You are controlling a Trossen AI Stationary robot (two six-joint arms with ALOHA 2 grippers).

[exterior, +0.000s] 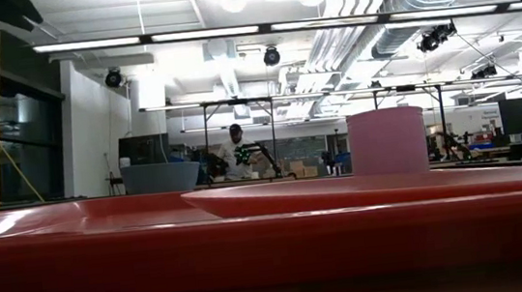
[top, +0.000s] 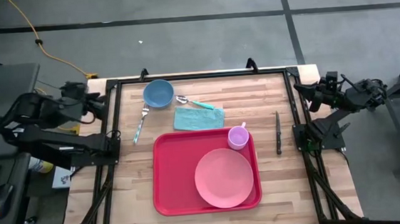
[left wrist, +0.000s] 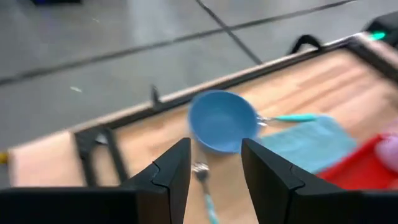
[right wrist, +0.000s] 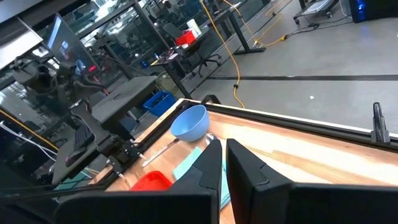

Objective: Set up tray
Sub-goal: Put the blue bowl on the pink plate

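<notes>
A: High view first. Where is the tray (top: 169, 193)?

B: Mid-table, toward the near edge. The pink plate (top: 224, 177) lies on it and the pink cup (top: 238, 137) stands at its far right corner. The teal napkin (top: 198, 117), blue bowl (top: 158, 93), spoon (top: 194, 102) and fork (top: 140, 123) lie on the wood beyond it; the knife (top: 277, 131) lies to its right. So 2 pieces are placed and 5 look left to do, as I judge it.

A: Low view?

B: The tray's red rim (exterior: 272, 247) fills the foreground, with the cup and bowl rising behind it. A person shows far off in the room.

A: Left wrist view?

B: The left gripper (left wrist: 216, 167), at the table's left edge, has its fingers apart and empty, pointed at the bowl.

A: Right wrist view?

B: The right gripper (right wrist: 224, 163), back at the right edge, has its fingers closed together, holding nothing
</notes>
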